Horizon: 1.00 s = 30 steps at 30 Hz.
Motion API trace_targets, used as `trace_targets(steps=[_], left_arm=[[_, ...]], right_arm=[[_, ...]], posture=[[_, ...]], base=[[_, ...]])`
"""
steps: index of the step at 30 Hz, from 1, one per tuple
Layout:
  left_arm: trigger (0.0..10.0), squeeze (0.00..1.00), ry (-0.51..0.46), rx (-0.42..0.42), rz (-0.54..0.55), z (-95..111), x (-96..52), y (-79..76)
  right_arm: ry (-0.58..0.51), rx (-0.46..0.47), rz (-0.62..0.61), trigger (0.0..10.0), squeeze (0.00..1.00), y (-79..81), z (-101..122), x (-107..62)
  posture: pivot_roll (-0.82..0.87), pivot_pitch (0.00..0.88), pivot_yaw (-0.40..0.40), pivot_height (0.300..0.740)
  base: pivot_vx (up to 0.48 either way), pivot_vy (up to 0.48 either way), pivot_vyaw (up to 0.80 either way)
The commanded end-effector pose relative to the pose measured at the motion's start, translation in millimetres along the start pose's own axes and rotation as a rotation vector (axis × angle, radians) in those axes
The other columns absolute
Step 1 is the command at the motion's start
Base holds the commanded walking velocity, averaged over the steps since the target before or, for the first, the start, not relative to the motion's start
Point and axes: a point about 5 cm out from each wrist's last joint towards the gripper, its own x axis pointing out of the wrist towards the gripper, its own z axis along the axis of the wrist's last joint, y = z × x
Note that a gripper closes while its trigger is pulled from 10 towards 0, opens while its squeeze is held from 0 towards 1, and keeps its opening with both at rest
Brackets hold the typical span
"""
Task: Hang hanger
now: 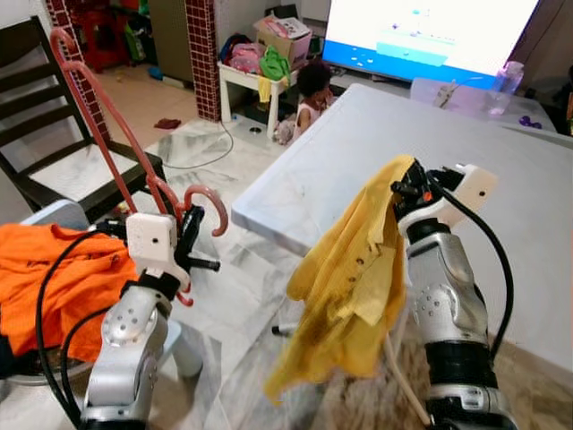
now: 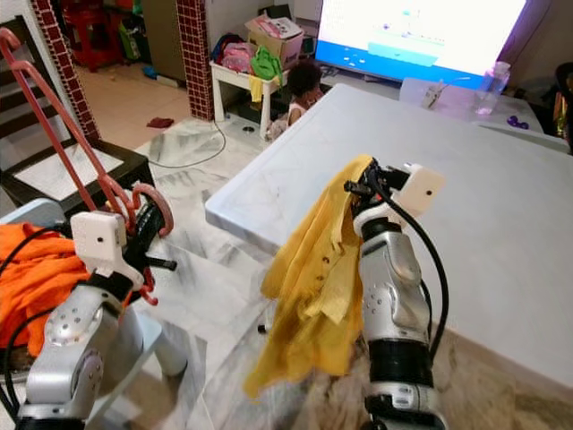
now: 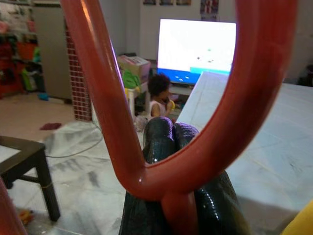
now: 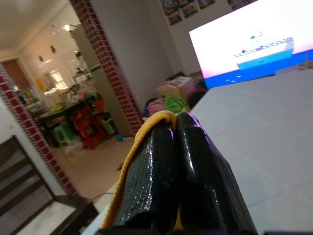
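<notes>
Left eye view has the left gripper (image 1: 190,235) raised beside the robot, its jaws closed on the neck of a red hanger (image 1: 107,143), just below the hook (image 1: 204,202). The long arms of the hanger slant up and back toward a dark chair (image 1: 54,134). Held at the neck like this, the hook stays free and curls out to the right, which looks like the sensible grip for slipping it over a rail later. The left wrist view confirms it: the red loop crosses right over the black fingertips (image 3: 166,142), which are pressed together under it.

The right gripper (image 1: 405,190) is lifted over the near edge of the white worktop (image 1: 501,197), jaws clamped tight on a fold of a yellow shirt (image 1: 345,278). The cloth hangs down freely from that pinch, clear of the worktop, probably so it opens out for the hanger to go in. An orange garment (image 1: 63,269) lies heaped by the left arm. A small person sits far back near a lit screen (image 1: 430,31). No rail is visible, so the hanging itself seems some way off.
</notes>
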Motion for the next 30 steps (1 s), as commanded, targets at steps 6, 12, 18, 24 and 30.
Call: trace_targets(steps=[6,12,18,24,30], left_arm=[[10.0,0.0,0.009,-0.009,-0.024,2.0,-2.2,-6.0],[10.0,0.0,0.034,-0.029,-0.028,0.2,-3.7,-8.2],[10.0,0.0,0.036,-0.023,-0.033,1.1,-5.6,-10.5],[10.0,0.0,0.044,0.005,-0.024,2.7,-8.7,-13.0],[10.0,0.0,0.064,0.042,0.029,2.4,-9.3,-9.0]], right_arm=[[-0.046,0.004,-0.009,0.0,0.0,0.2,13.1,6.4],[-0.057,-0.01,-0.012,0.0,0.0,0.7,16.7,8.1],[-0.061,-0.022,-0.018,0.0,0.0,-1.4,18.4,8.4],[-0.05,-0.028,-0.017,0.0,0.0,-1.2,17.0,7.7],[-0.047,-0.034,-0.022,0.0,0.0,-2.4,17.3,8.7]], posture=[[0.3,0.026,-0.087,0.74],[0.3,0.032,-0.092,0.74],[0.3,0.042,-0.1,0.74],[0.3,0.052,-0.104,0.74],[0.3,0.061,-0.108,0.74]], base=[[0.346,0.0,-0.69],[0.116,0.0,-0.8],[0.0,0.0,-0.24],[0.0,0.0,0.0],[0.0,0.0,0.0]])
